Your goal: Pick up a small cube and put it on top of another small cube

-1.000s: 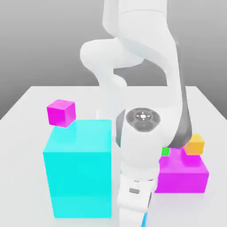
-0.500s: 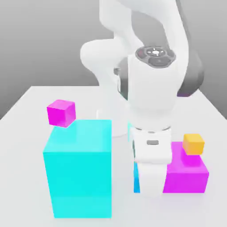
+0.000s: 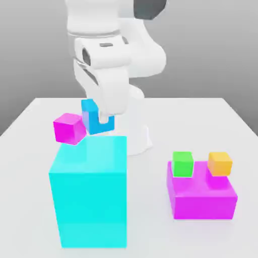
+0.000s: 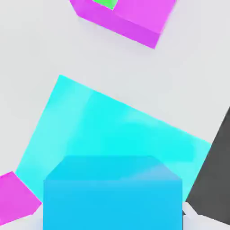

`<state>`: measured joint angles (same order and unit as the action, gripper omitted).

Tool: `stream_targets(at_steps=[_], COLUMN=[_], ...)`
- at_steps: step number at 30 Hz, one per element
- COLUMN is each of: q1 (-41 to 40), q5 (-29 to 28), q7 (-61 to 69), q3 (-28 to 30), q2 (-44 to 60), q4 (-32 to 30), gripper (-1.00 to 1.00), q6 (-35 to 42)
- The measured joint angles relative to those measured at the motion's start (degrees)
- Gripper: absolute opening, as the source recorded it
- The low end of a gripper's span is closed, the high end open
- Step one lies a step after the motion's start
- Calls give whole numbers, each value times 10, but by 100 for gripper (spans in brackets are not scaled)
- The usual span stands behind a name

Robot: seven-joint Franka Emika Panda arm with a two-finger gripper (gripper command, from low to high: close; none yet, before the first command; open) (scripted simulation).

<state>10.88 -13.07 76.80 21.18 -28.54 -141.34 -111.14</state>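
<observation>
The small sky-blue cube [image 3: 92, 116] is held in the air, above the far top edge of the huge cyan block [image 3: 89, 194]. It is clamped between the fingers of the gripper [image 3: 99, 120], which are closed onto its sides; one finger [image 3: 107, 120] is seen across the cube's face in the exterior view. In the hand view the same cube [image 4: 112, 193] is seen close up, with the cyan block's top [image 4: 112, 123] beneath it.

The small magenta cube [image 3: 69, 128] is found just beside the held cube, toward the exterior view's left and slightly lower, on the cyan block's far corner.

Well apart, on the exterior view's right, a wide flat magenta block [image 3: 201, 194] rests on the white table [image 3: 151, 232], with a small green cube [image 3: 183, 163] and a small orange cube [image 3: 220, 163] seen at its far edge.
</observation>
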Motion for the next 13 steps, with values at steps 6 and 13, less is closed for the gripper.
stream_targets(at_steps=[6, 13], q1=[-28, -32], q5=[-43, -61], q7=[109, 115], q3=[44, 73], q2=[-103, -87], q4=[-39, -101], gripper=[-100, 100], q6=[30, -52])
